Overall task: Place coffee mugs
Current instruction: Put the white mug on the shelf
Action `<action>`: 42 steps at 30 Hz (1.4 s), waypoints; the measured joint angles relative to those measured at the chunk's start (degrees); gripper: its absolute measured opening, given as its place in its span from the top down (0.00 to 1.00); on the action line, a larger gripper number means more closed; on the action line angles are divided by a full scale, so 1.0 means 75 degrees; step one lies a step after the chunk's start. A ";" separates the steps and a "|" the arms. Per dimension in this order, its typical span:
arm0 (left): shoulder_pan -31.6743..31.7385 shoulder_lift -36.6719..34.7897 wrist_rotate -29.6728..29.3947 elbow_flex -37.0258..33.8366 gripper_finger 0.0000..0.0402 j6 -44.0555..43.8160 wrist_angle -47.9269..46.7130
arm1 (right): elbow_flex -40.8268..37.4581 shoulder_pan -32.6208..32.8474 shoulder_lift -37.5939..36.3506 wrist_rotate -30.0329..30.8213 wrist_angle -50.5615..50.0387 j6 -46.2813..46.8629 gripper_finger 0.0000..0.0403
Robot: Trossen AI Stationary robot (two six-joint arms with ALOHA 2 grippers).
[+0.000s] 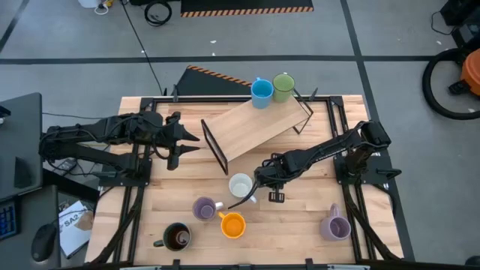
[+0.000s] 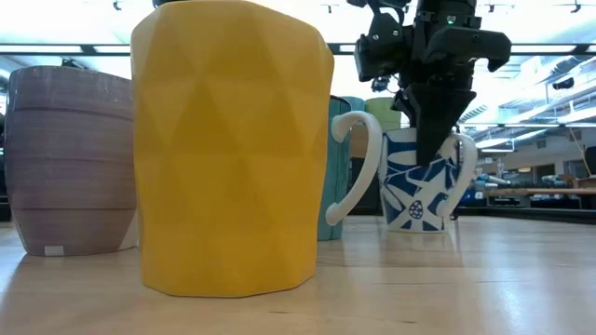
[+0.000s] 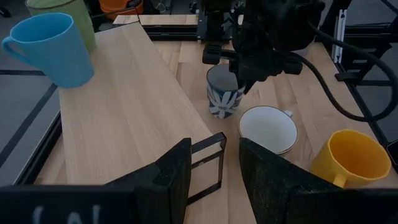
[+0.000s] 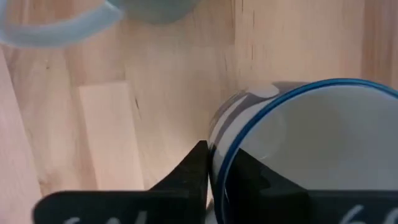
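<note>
My right gripper (image 1: pixel 264 178) reaches from the right to mid-table and is shut on a white mug with a blue leaf pattern (image 3: pixel 224 101), which stands next to a plain white mug (image 1: pixel 240 185). The patterned mug is hidden under the gripper in the high view. A lavender mug (image 1: pixel 204 208), an orange mug (image 1: pixel 233 225) and a dark mug (image 1: pixel 178 237) stand near the table's near edge. A second lavender mug (image 1: pixel 335 225) is near right. Blue (image 1: pixel 262 93) and green (image 1: pixel 283 86) mugs stand on the far end of a wooden rack (image 1: pixel 255 127). My left gripper (image 1: pixel 191 142) waits open at the table's left. My right gripper holds the patterned mug by its blue-edged rim (image 4: pixel 231 146), with one finger inside the mug and one outside. The fingers (image 2: pixel 430 130) come from above, pointing down. The mug is upright, and its base (image 2: pixel 419 223) looks to be on the table.
The wooden rack with black end frames lies slantwise across the far middle of the table. Black frame rails run along both sides. Bare tabletop (image 1: pixel 300 217) lies between the orange mug and the right-hand lavender mug.
</note>
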 joint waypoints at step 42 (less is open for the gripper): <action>0.0017 0.0003 -0.0079 0.0000 0.65 0.0624 -0.0066 | 0.2151 -0.2993 -0.2764 0.0976 -0.4345 -0.5352 0.92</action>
